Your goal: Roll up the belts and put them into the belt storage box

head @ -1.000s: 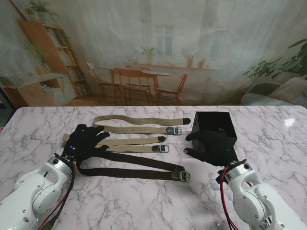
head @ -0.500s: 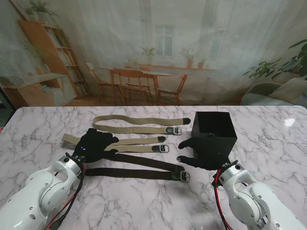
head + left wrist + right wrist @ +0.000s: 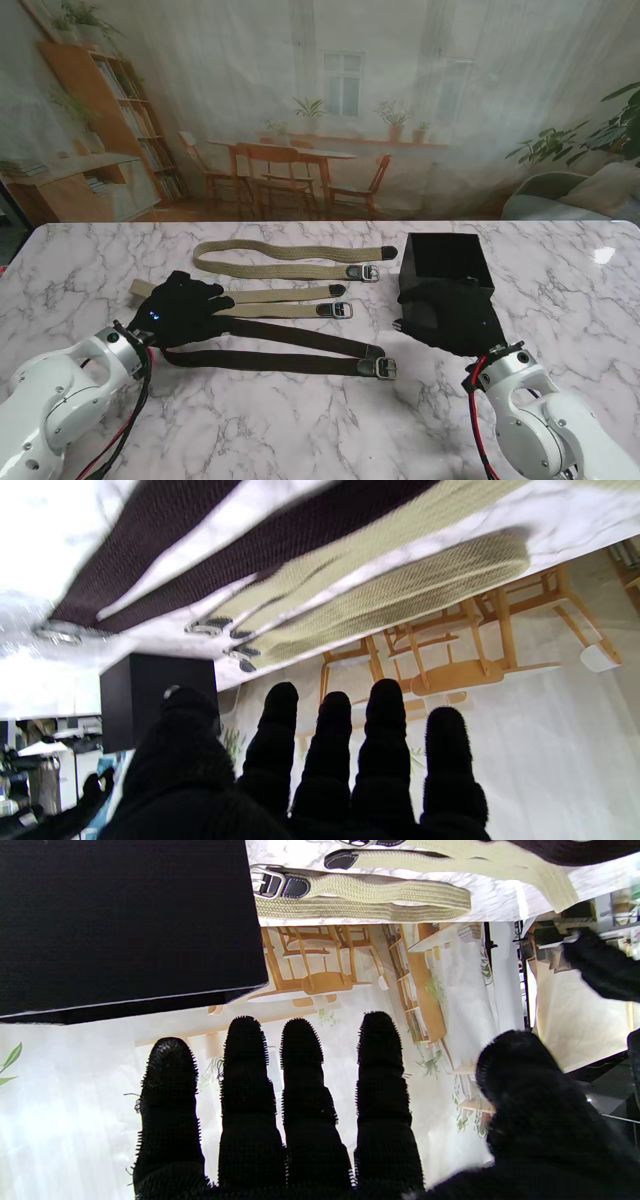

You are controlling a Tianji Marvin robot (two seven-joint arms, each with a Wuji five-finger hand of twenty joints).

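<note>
Left hand slid back left, right hand pulled in by the square black storage box. Both spread, empty. Pinch the dark brown woven belt at its fold, roll tight toward the buckle.

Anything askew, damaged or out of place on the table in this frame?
Nothing stands out. Three belts lie flat and unrolled: far beige belt, middle beige belt, dark belt. The box stands upright.
</note>
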